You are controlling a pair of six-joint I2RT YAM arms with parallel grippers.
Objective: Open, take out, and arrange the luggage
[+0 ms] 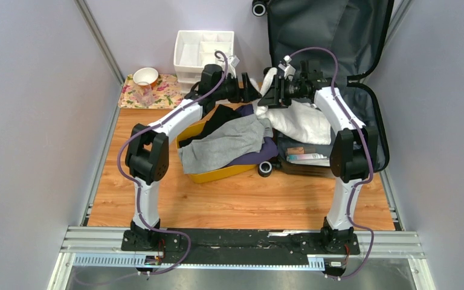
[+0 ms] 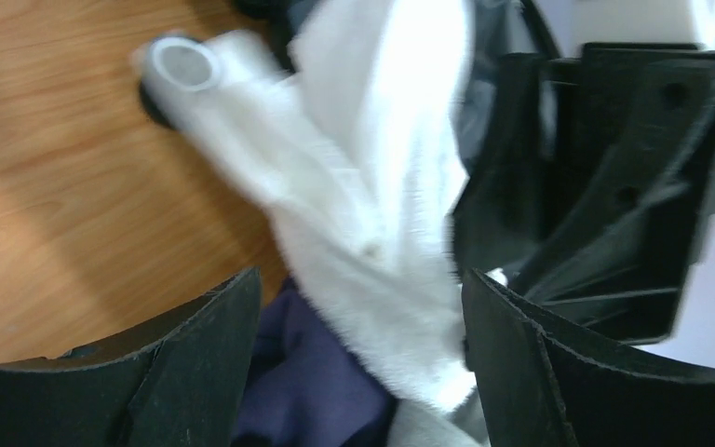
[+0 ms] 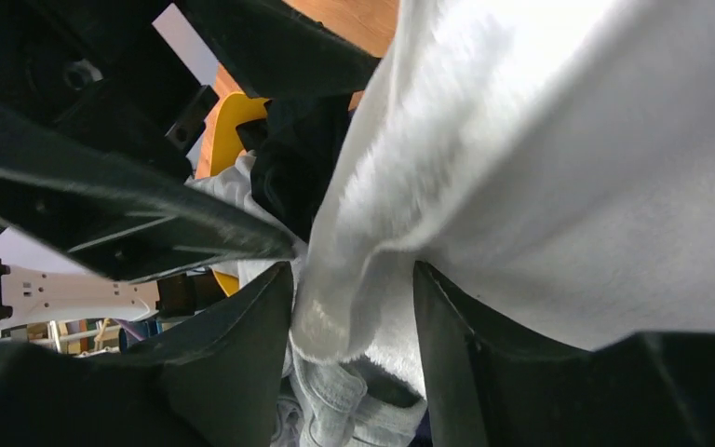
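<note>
Luggage (image 1: 350, 36) open, back-right of bench (image 1: 229, 199) | right fingers (image 3: 242, 372) opening around white fleece cloth (image 1: 305, 121), still to unpack | left fingers (image 2: 195, 363) spread, guessing ready to grab other edge

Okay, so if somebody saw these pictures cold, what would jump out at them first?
The two arms meeting nose to nose at mid-table: the right gripper is opening around a fluffy white garment that drapes over the edge of the open luggage at the far right, while the left gripper is open, facing the same cloth. Next, the yellow bin at centre, heaped with grey and dark clothes.
</note>
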